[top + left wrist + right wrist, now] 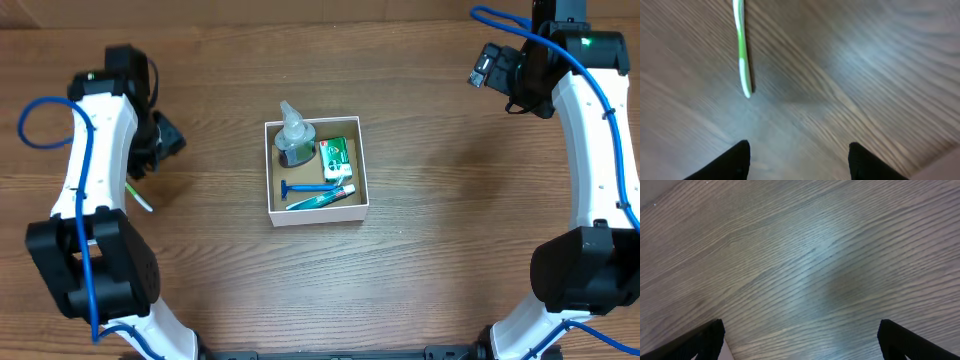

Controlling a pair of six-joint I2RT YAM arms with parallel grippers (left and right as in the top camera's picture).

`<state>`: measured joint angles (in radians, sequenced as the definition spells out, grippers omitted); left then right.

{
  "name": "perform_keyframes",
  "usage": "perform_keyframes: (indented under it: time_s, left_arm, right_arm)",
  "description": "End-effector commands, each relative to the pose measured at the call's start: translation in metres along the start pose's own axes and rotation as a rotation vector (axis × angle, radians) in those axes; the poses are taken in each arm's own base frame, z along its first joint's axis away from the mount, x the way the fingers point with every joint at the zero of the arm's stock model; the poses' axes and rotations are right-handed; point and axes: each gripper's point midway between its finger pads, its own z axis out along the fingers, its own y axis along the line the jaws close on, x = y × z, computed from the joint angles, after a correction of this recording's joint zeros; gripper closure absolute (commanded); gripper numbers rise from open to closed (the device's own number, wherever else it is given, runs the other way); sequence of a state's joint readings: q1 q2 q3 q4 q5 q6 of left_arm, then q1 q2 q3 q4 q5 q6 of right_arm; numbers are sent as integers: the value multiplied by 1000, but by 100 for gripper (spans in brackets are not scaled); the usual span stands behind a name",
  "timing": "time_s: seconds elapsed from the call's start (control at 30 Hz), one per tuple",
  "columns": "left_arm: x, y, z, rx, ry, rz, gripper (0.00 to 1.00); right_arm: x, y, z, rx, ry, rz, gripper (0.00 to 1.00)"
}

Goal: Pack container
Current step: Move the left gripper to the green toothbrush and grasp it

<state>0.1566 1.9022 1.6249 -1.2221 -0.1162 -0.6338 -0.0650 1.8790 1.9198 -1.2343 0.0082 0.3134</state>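
Observation:
The container (pixel 316 214), a shallow square box with white walls and brown inside, sits mid-table. It holds a clear bottle (pixel 295 138), a green packet (pixel 336 157), a blue razor (pixel 305 188) and a toothpaste tube (pixel 322 198). A green and white toothbrush (pixel 138 194) lies on the table at the left, and also shows in the left wrist view (pixel 742 47). My left gripper (pixel 163 140) hovers above it, open and empty (pixel 797 160). My right gripper (pixel 490 68) is open and empty at the far right back, with only bare wood below it (pixel 800 337).
The wooden table (pixel 450 200) spreads round the box. A pale edge shows in the lower right corner of the left wrist view (pixel 947 167).

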Motion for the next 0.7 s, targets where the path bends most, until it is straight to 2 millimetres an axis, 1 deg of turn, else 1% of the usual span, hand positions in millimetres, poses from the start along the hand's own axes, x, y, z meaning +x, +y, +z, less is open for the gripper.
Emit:
perform_keyframes:
  time_s: [0.0, 0.1, 0.2, 0.23, 0.33, 0.4, 0.47, 0.53, 0.63, 0.67]
  left_arm:
    - [11, 20, 27, 1, 64, -72, 37]
    - [10, 43, 52, -23, 71, -123, 36]
    - [1, 57, 64, -10, 60, -162, 36]
    - [-5, 61, 67, -3, 43, -180, 36]
    - [-21, 65, 68, 5, -13, -188, 35]
    - [-29, 64, 69, 4, -47, -179, 32]
    - [-35, 63, 73, 4, -73, -175, 31]
    - [-40, 61, 87, -1, -79, -156, 32]
    - [-40, 59, 101, -10, -62, -145, 36]
    - [-39, 59, 109, -15, -51, -144, 38]
  right_arm:
    - [-9, -1, -10, 3, -40, 2, 0]
    - [-9, -1, -10, 3, -40, 2, 0]
    - [-9, -1, -10, 3, -40, 2, 0]
    - [-9, -1, -10, 3, -40, 2, 0]
    - [-9, -1, -10, 3, -40, 2, 0]
    - [-9, -1, -10, 3, -40, 2, 0]
    - [-9, -1, -10, 3, -40, 2, 0]
    - [-9, -1, -10, 3, -40, 2, 0]
    - [-9, -1, -10, 3, -40, 2, 0]
    - [-9, -1, -10, 3, -40, 2, 0]
